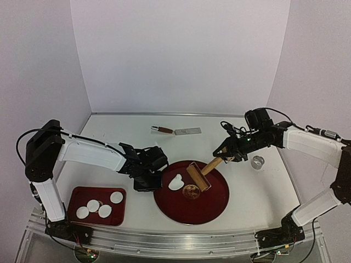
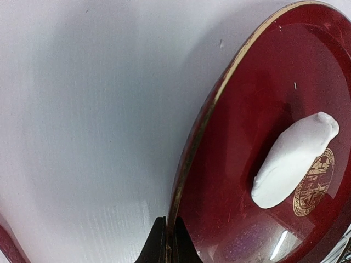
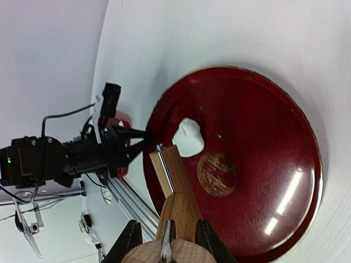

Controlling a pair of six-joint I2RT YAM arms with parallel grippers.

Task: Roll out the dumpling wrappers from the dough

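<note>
1. Left claw [image 1: 147,181]: clenched on the left rim of the round red tray [image 1: 216,211]. In the left wrist view the gold-edged rim runs between the two dark fingertips.

2. Right claw [image 1: 224,157]: grasping the handle of the wooden roller [image 1: 201,174], one finger on each side of it. The roller head lies across the upper middle of the round red tray, inside its rim, and the handle slopes up to the right over the tray's far right edge.

3. Dough piece [image 1: 176,182]: ragged and white, on the round red tray left of centre, just beside the near end of the roller head. Whether the two touch cannot be told. Red tray surface shows all round the dough, and most widely toward the near rim.

4. Dumpling wrappers [image 1: 93,206]: four round white discs in the small rectangular tray [image 1: 112,221] at the front left. All four lie inside its walls.

5. Worktop [image 1: 137,143]: a bare strip separates the two trays. A metal ring [image 1: 258,161] stands just off the round tray's right rim, apart from it. A brown-handled scraper [image 1: 175,130] lies near the back edge, well apart from both trays.
</note>
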